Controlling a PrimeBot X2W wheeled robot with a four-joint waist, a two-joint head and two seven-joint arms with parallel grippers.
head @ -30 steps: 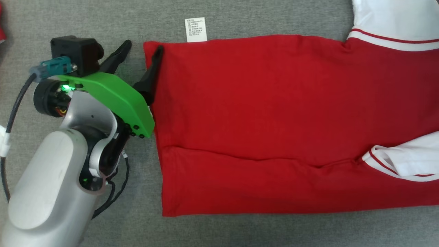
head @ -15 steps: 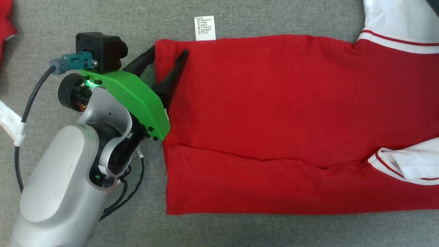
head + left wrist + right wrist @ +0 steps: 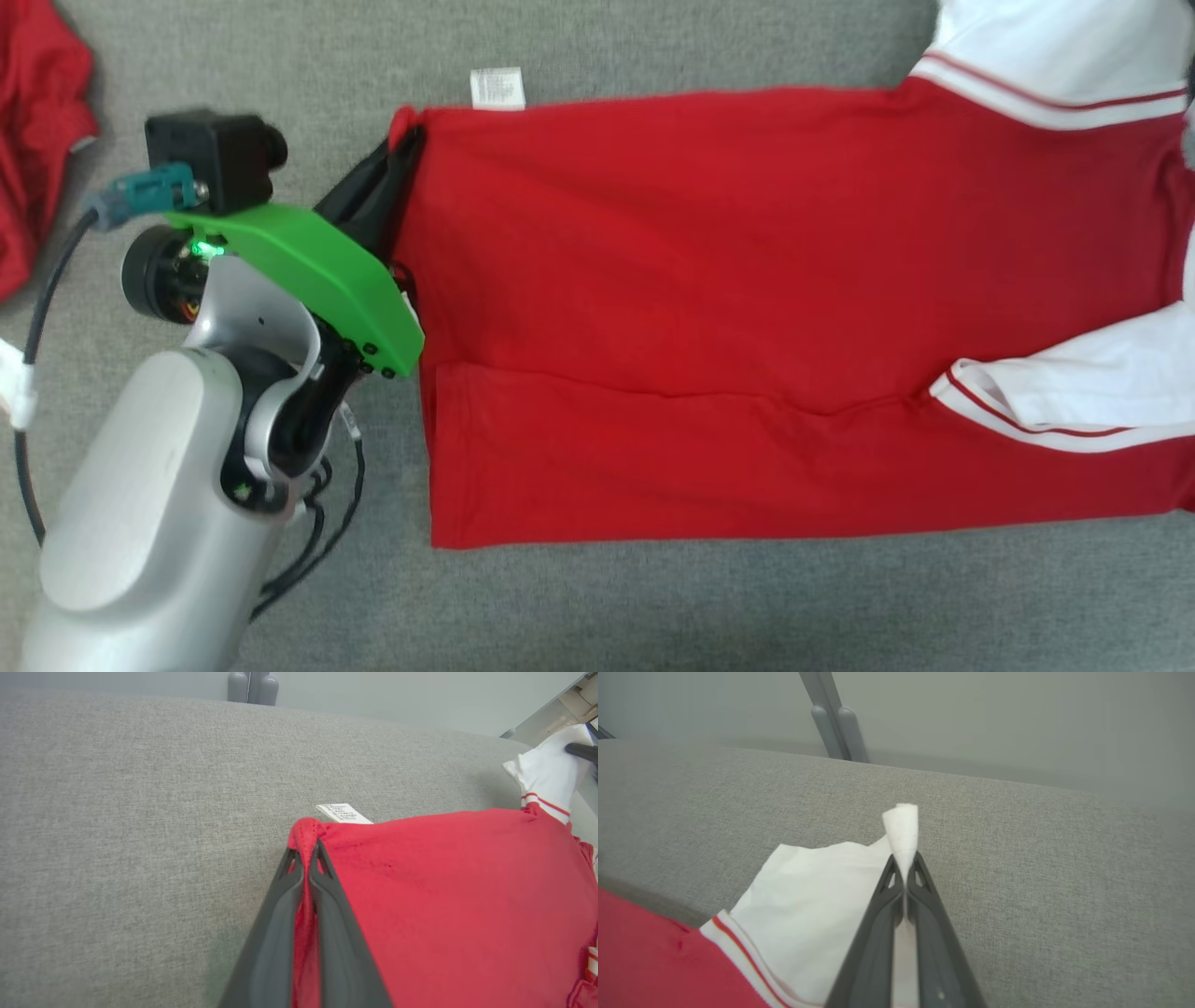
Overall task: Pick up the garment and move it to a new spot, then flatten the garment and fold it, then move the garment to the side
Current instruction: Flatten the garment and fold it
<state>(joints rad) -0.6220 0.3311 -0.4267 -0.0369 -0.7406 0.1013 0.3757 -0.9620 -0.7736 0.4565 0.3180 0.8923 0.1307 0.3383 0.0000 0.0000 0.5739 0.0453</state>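
The grey woven desk [image 3: 653, 607] was covered by a smooth red garment [image 3: 747, 280]. Its hem corner was pinched by the left gripper [image 3: 307, 856] and its white cloth by the right gripper [image 3: 905, 868], both sets of jaws clamped narrow.

The garment [image 3: 747, 308] is seen spread nearly flat on the grey fabric surface [image 3: 653, 607], its length running across the head view. The body is red; the sleeves are white, edged with thin red stripes. One hem corner [image 3: 306, 830] is gathered into a raised, pinched peak, and beside it a white care label [image 3: 497, 88] (print too small to read) is turned outward. A long crease is carried across the lower body, where the nearer sleeve [image 3: 1074, 383] is folded.
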